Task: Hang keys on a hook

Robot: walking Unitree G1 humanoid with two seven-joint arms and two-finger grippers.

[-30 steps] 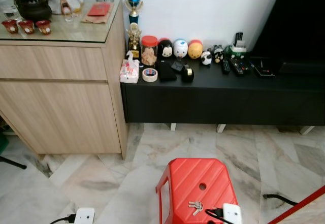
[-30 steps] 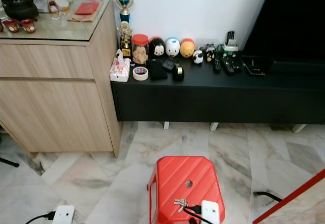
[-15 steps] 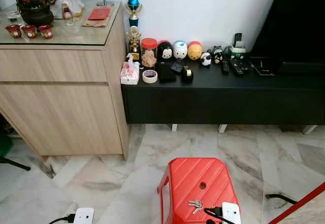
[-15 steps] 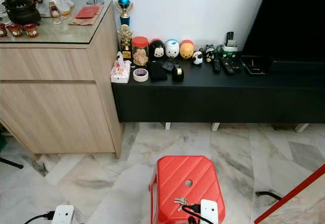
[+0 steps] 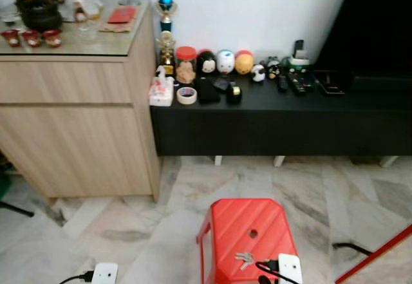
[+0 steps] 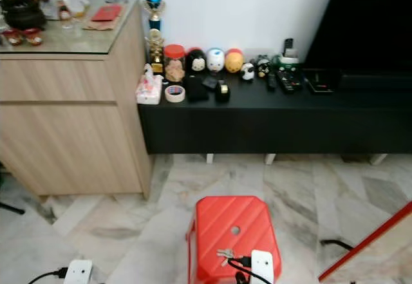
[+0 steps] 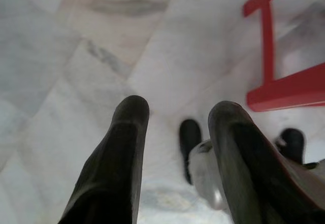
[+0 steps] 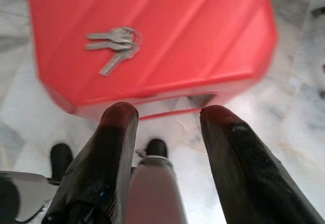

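A small bunch of silver keys (image 5: 244, 258) lies on the top of a red plastic stool (image 5: 248, 229) on the marble floor just in front of me; the keys (image 8: 114, 45) are sharper in the right wrist view. My right gripper (image 8: 165, 117) hangs open just off the stool's (image 8: 152, 36) near edge, a little short of the keys, with nothing between its fingers. My left gripper (image 7: 175, 115) is open over bare floor, with a red stool leg (image 7: 284, 89) to one side. No hook can be made out.
A low black TV bench (image 5: 283, 120) runs along the white wall with toys, tape and remotes on it. A wooden cabinet (image 5: 77, 123) with a glass top stands to its left. A red bar (image 5: 376, 255) crosses the lower right corner. White wrist units (image 5: 104, 272) show at the bottom edge.
The picture has shifted slightly and turned blurry, so the camera has moved. The keys and stool stay where they were.
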